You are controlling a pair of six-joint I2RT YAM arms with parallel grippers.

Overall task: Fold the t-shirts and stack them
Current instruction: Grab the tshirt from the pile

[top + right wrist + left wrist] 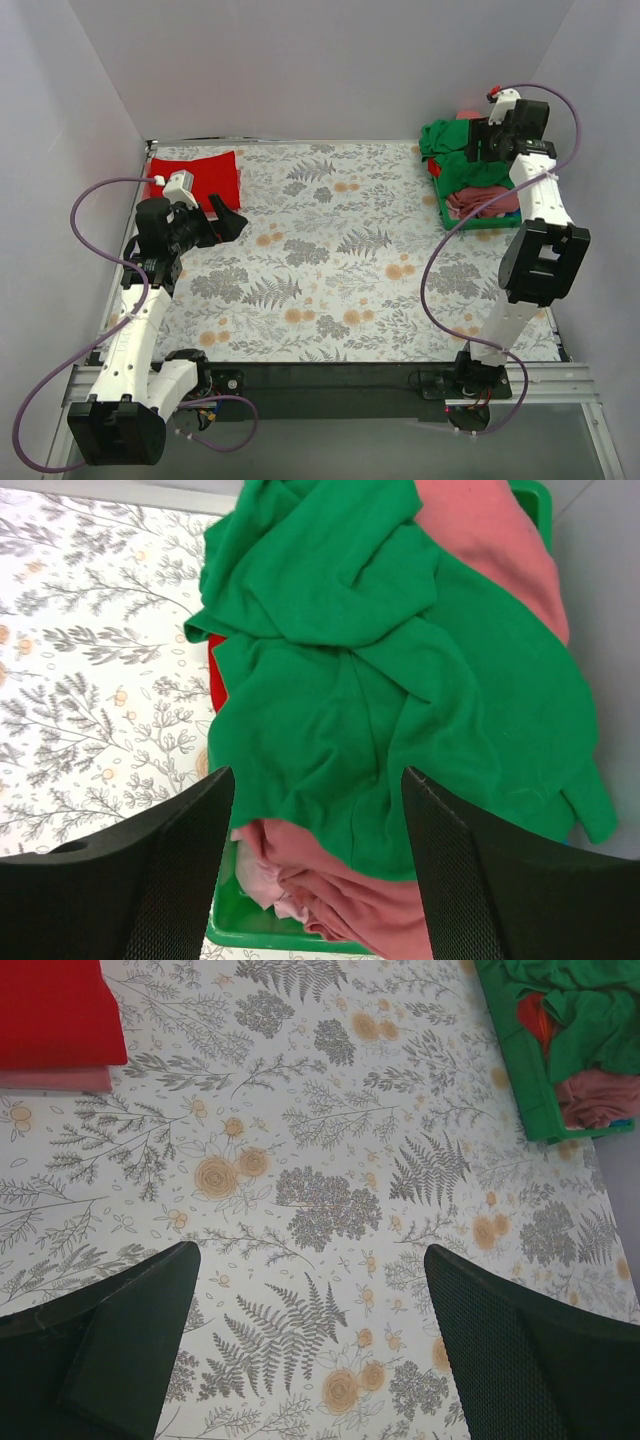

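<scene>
Fern-printed surface [330, 260] carries a green basket [520, 1070] at its far right, heaped with a crumpled green t-shirt [400, 680] over pink shirts [330, 890]. Right tool [315, 780] hangs just above that heap, spread apart. Left tool [312, 1255], likewise wide apart, hovers near the folded red t-shirt [195, 175] at far left.

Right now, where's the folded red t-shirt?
In the top view, the folded red t-shirt lies in the far-left corner of the table, just beyond the left tool; the green basket sits at far right.
</scene>
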